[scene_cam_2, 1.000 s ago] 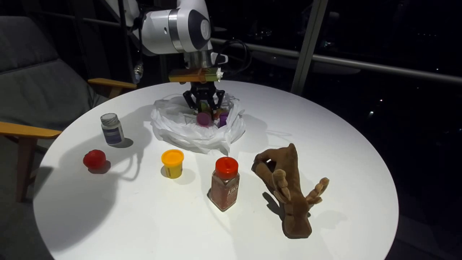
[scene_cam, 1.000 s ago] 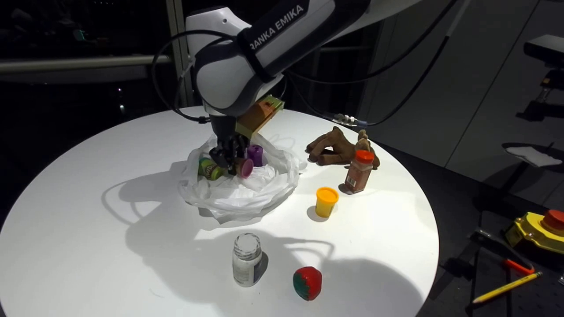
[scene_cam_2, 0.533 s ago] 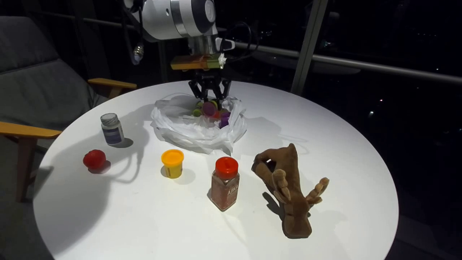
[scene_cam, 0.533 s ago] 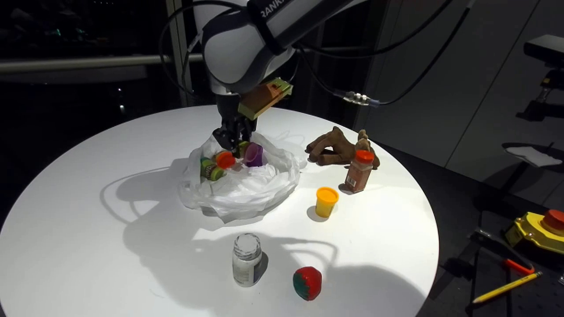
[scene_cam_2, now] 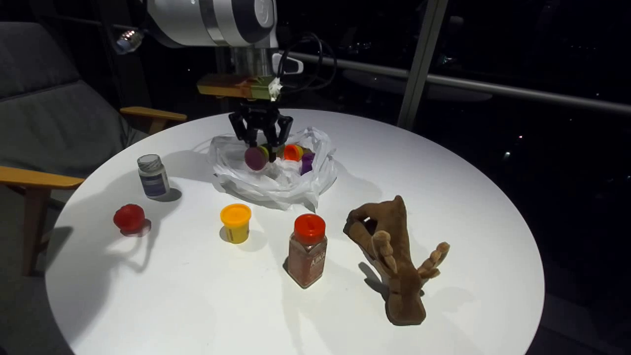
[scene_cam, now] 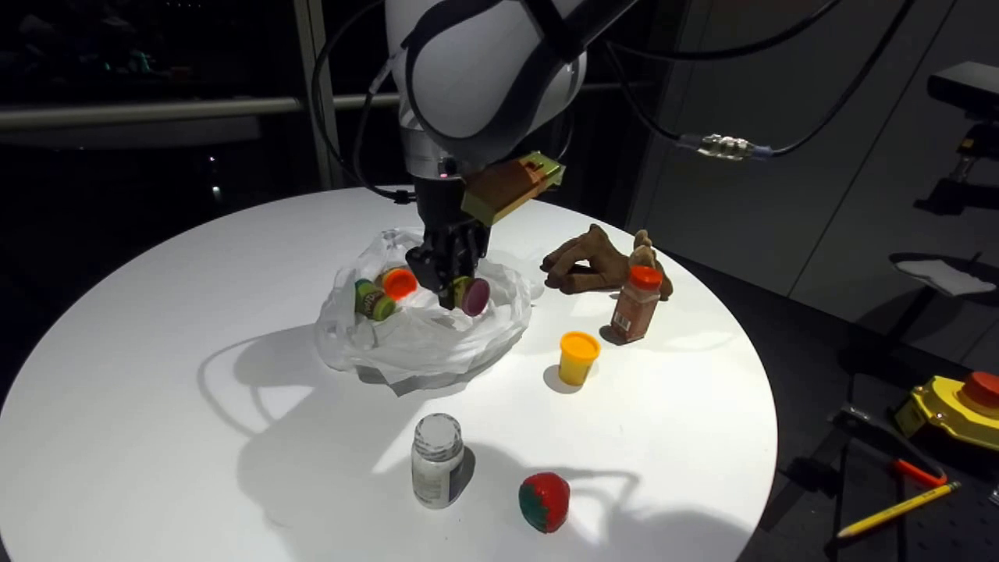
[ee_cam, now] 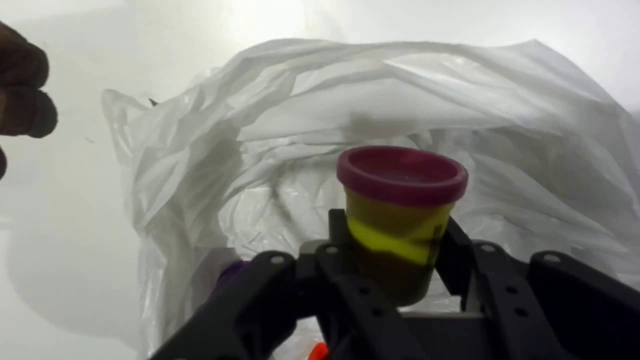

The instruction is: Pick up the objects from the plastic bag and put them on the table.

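Expect a light, fairly stiff load in the magenta-lidded dough tub (ee_cam: 400,220): probably moulded plastic, smooth and a little slippery, hardly fragile. Tapers from lid to base, so best taken around the yellow body just under the rim; avoid pulling by the lid, likely to pop off. Hangs tilted well over, not upright, within or just over the open mouth of the translucent white plastic bag (ee_cam: 430,100) (cannot tell which), with the lid outward in both exterior views. Appears apart from the film below.

Note in the gripper (ee_cam: 395,232) a partial opening, set by the tub's width, with one finger pressed to each side of the yellow body, below the lid. Looks like a secure grip, but could slide on the narrowing wall if jolted. Cannot tell any other contact.

Seems to call next, by the task, for carrying out to the table (scene_cam: 140,390). Best kept high over the bag's rim: thin, floppy, liable to snag. To fetch afterwards from inside the bag: an orange-lidded tub (scene_cam_2: 293,153), a green dough tub (scene_cam: 375,301) and a purple piece (scene_cam_2: 306,163).
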Available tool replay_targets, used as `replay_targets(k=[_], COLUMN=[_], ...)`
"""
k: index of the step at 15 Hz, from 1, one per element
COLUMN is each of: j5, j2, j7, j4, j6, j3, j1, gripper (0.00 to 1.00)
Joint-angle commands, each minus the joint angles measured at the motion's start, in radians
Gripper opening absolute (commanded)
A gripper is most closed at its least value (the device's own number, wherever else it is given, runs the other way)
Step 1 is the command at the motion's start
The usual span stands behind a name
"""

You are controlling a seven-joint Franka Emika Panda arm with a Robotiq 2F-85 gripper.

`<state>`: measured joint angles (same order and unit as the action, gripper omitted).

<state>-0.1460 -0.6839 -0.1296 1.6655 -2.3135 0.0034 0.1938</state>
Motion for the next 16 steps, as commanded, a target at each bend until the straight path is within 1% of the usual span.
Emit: replay_targets(k=[1, 4, 6, 9, 14, 16], j5=[0.036, 0.017, -0.005, 0.015, 0.035, 0.074], j2=[0.174, 0.274, 0.351, 0.484, 0.724, 0.801], j7=[-0.046, -0.097, -0.145, -0.166, -0.127, -0.088], j4=[0.246, 0.402, 0.509, 0.675, 0.962, 1.060], j6=[-0.200, -0.318, -0.341, -0.324, -0.278, -0.257], j3=[0.019, 0.001, -0.020, -0.004, 0.037, 0.061], j1=[-0.009, 0.010, 0.026, 0.010, -0.017, -0.020], gripper=[0.19, 0.19, 0.19, 0.19, 0.19, 0.19])
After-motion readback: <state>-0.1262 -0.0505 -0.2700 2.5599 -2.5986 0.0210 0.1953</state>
